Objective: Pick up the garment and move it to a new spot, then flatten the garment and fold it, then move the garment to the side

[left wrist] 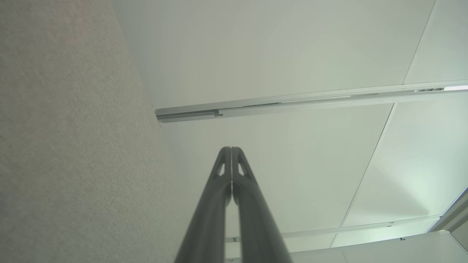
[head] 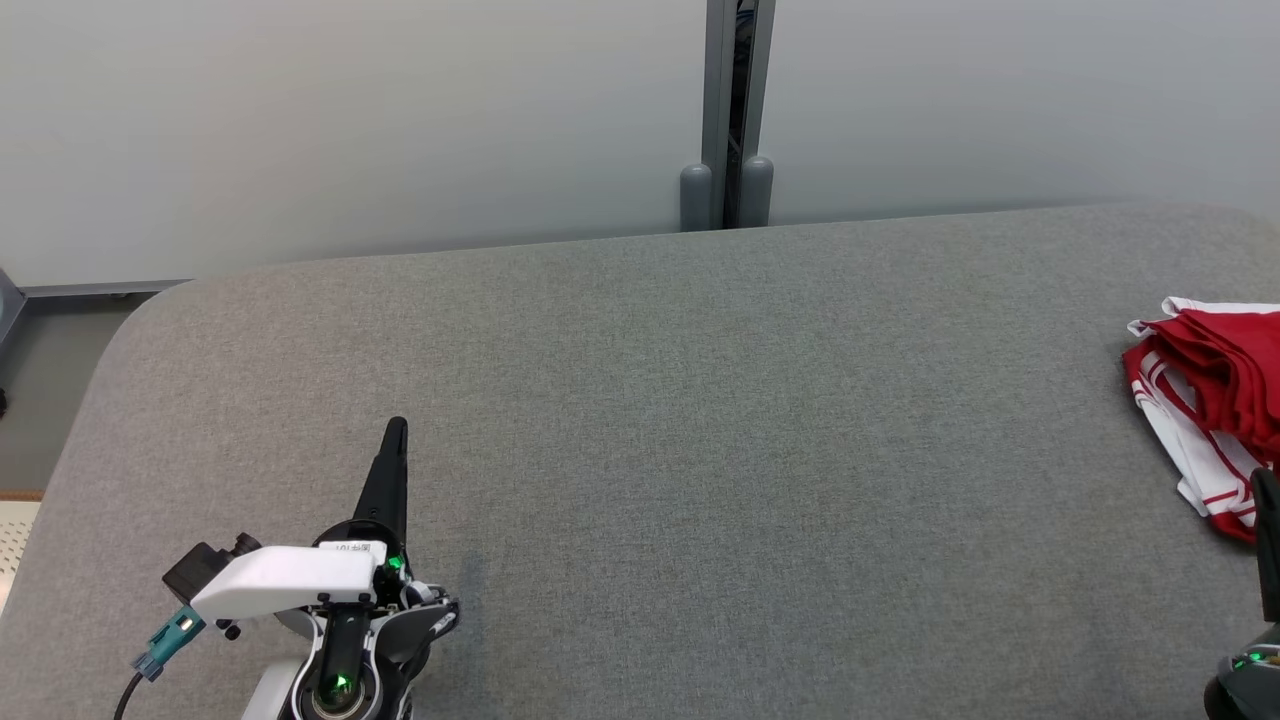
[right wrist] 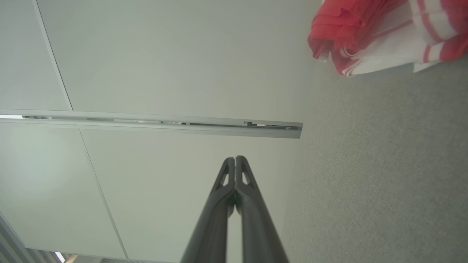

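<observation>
We had our left fingers (left wrist: 215,204) closed on nothing over the grey bench (head: 700,450); our right fingers (right wrist: 215,219), also closed and empty, sat near the red-and-white garment (head: 1215,400) bunched at its right edge.

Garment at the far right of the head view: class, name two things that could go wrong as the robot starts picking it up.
1. The garment lies bunched in layers and runs past the head view's right edge. A pinch may catch only one layer, so it could unfurl or drag across the table.
2. The right end effector is shut close to it. Unless it opens first, it would likely shove the cloth. The left end effector, also shut, sits far off.
</observation>
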### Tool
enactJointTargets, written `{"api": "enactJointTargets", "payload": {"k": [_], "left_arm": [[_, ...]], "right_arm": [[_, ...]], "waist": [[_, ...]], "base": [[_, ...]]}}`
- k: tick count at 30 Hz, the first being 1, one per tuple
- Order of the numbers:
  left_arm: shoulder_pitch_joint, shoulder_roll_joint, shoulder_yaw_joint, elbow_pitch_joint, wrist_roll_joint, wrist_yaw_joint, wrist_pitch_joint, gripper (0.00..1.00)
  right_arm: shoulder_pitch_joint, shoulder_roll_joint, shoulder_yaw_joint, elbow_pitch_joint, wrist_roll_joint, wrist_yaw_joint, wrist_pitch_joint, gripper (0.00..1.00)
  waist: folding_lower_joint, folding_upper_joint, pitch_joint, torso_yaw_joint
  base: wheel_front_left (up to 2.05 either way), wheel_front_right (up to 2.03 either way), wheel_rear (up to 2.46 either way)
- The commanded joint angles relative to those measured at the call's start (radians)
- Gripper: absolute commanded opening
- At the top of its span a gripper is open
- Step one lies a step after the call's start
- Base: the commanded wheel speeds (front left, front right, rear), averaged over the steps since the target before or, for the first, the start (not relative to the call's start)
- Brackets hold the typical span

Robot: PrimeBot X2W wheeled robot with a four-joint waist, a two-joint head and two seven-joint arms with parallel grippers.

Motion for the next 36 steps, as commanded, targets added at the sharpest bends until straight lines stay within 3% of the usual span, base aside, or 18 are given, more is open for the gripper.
{"api": "enactJointTargets", "payload": {"k": [1,36], "left_arm": [[-0.007,0.004,0.001,0.0,0.0,-0.003,-0.002,0.0],[-0.007,0.004,0.001,0.0,0.0,-0.003,-0.002,0.0]], "right_arm": [[-0.009,-0.001,-0.002,0.0,-0.005,0.0,0.005,0.0],[-0.011,0.002,-0.006,0.0,-0.007,0.0,0.008,0.0]], "waist": [[0.0,-0.0001,0.0,0.0],[0.0,-0.0001,0.0,0.0]], "base": [[0.0,0.0,0.0],[0.0,0.0,0.0]]}}
